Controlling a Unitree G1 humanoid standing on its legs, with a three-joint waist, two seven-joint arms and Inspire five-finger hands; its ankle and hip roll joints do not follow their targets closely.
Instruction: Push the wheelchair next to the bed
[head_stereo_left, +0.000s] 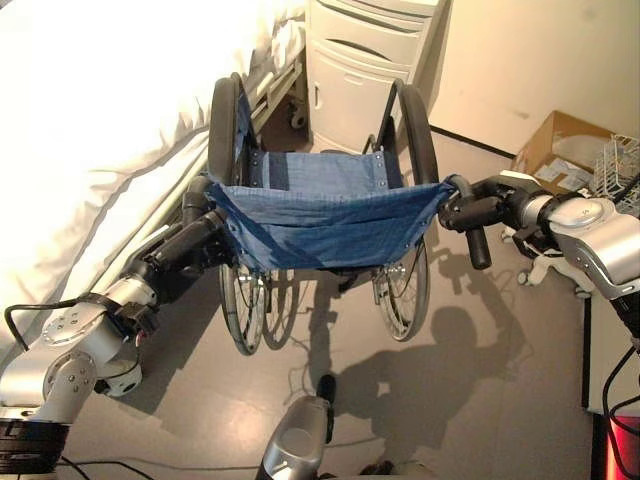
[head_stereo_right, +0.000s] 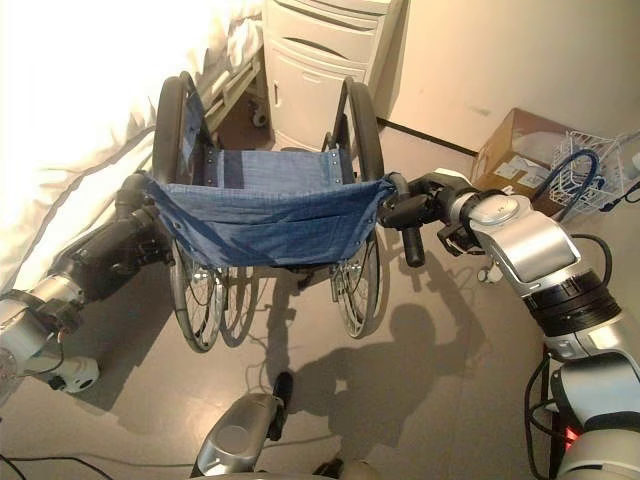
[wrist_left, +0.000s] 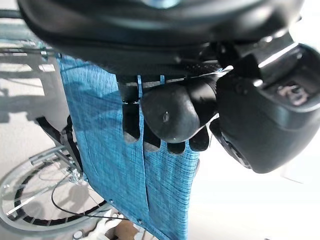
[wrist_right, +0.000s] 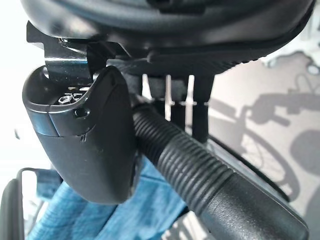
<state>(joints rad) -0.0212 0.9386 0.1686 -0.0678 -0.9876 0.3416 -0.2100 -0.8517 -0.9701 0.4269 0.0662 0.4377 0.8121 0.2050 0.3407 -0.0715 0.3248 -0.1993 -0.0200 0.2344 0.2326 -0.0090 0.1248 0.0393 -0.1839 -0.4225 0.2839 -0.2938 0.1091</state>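
Closest to us is our left hand (wrist_left: 175, 117). Its fingers are curled round the left push handle (wrist_left: 167, 117) of the wheelchair (head_stereo_left: 320, 215), with the blue cloth backrest (head_stereo_left: 325, 225) hanging just past them. Our left arm reaches forward and up from low on the left side.

On the left we see the bed (head_stereo_left: 90, 130) with its white bedding. The wheelchair stands right beside the bed, its back turned to us and its left big wheel (head_stereo_left: 222, 130) close to the bedding. Past the wheelchair stands a white bedside cabinet (head_stereo_left: 360, 70).

On the right, our right hand (head_stereo_right: 425, 205) is wrapped round the ribbed right push handle (wrist_right: 200, 175), fingers closed on it. Our right arm comes in from the right side, bent at the elbow. Farther right, a cardboard box (head_stereo_left: 560, 150) and a white wire basket (head_stereo_right: 590, 170) sit on the floor.
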